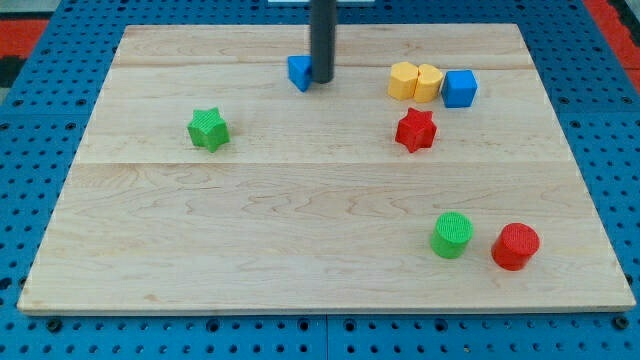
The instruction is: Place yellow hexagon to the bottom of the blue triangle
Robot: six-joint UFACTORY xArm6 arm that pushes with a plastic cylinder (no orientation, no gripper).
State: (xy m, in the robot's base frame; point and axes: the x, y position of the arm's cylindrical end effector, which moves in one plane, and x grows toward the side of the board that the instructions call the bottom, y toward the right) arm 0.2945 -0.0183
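Green star (208, 129), red star (415, 130), blue cube (459, 88), green cylinder (451, 235), red cylinder (515, 246).

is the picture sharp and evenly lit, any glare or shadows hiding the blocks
Camera view: sharp and evenly lit, no glare on the wooden board; shadows are soft and short, hiding nothing. My tip covers the right edge of the blue triangle; the yellow hexagon shows clearly.

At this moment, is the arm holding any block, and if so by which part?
Nothing is held. My tip only stands against the right side of the small blue triangle block; the yellow hexagon block sits apart, untouched.
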